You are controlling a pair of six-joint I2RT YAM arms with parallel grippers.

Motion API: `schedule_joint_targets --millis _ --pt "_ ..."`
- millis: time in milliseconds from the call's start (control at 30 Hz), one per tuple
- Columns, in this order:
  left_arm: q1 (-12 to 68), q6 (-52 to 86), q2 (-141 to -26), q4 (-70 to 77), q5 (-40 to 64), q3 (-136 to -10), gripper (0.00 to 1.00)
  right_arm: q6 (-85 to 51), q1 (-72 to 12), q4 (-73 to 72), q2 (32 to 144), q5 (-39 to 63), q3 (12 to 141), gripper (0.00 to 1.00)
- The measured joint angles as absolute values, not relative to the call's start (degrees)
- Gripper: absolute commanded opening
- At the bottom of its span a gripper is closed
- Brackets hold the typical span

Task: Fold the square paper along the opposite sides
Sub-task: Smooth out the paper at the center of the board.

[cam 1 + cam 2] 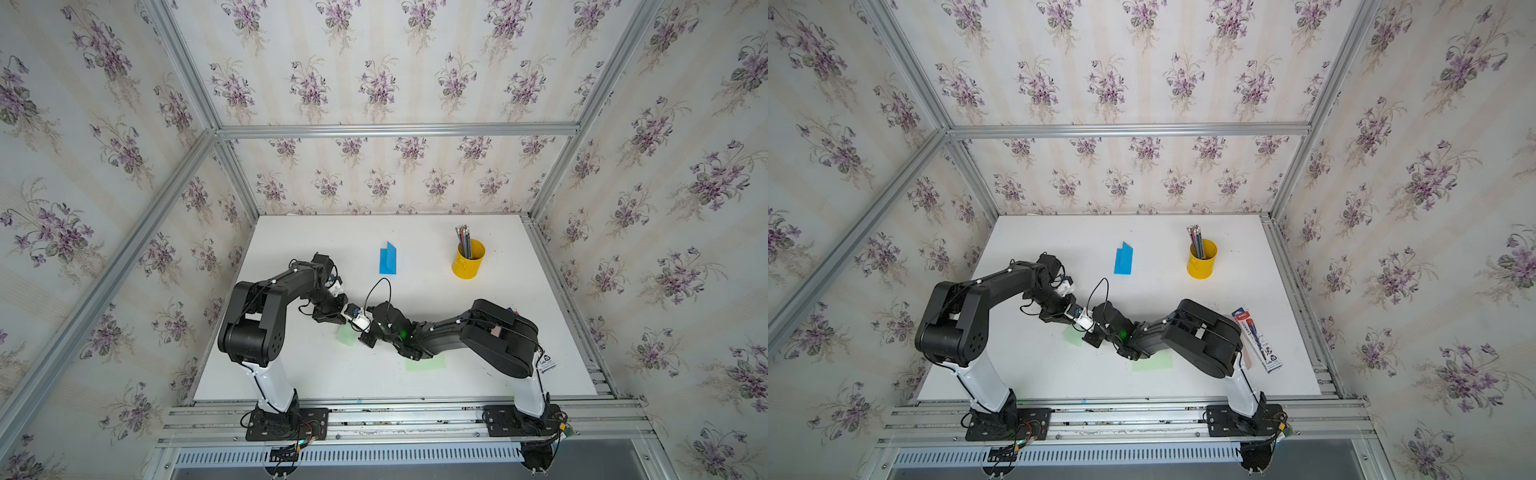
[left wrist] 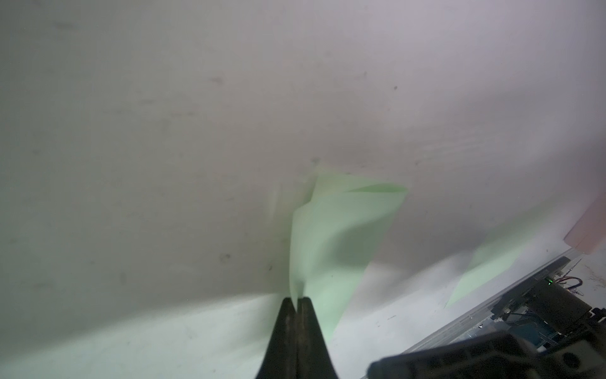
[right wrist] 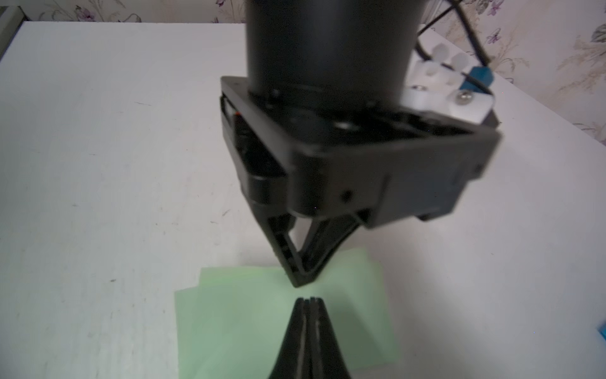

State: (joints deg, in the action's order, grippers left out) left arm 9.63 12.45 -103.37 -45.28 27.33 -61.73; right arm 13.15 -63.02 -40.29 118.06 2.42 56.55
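Lab cell: aluminium frame (image 1: 395, 130), wallpapered panels (image 1: 395, 62)

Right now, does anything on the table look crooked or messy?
Yes. The green paper that the left gripper pinches is folded crooked: its layers don't match, so corners poke out, and it buckles near the pinch. The folded blue paper farther back is lopsided too.

The whole cell is taken in from high above the front edge in both top views, looking down and toward the back wall, with the white table (image 1: 415, 232) seen from well away. The left wrist view is set very close to the table, sighted along the left gripper (image 2: 297, 299) onto the green paper (image 2: 341, 229). The right wrist view is aimed low toward the left wall past the right gripper (image 3: 310, 299), and the same paper and the left gripper are shared there at close range.
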Motion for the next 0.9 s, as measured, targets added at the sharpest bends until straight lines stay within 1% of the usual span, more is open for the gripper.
schedule_joint_targets --millis 133,300,500,700,800,900 --pt "9.63 12.45 -103.37 -45.28 27.27 -61.73 0.00 13.30 -63.92 -39.33 120.88 3.44 58.52 0.00" --pt "9.63 12.45 -103.59 -45.25 27.24 -61.80 0.00 13.21 -64.45 -38.83 122.08 2.46 57.69 0.00" --pt "9.54 12.45 -103.59 -45.76 27.27 -61.80 0.00 11.97 -65.19 -42.09 119.83 0.93 52.25 0.00" --pt "9.30 12.43 -103.59 -45.67 27.16 -61.95 0.00 11.73 -65.60 -40.99 115.44 0.23 47.31 0.00" --pt "9.23 12.43 -103.59 -45.63 27.16 -62.02 0.00 11.88 -65.60 -37.12 113.23 -0.43 47.22 0.00" --pt "9.23 12.43 -103.55 -45.60 27.16 -62.00 0.00 12.43 -65.63 -34.35 112.44 -0.43 50.37 0.00"
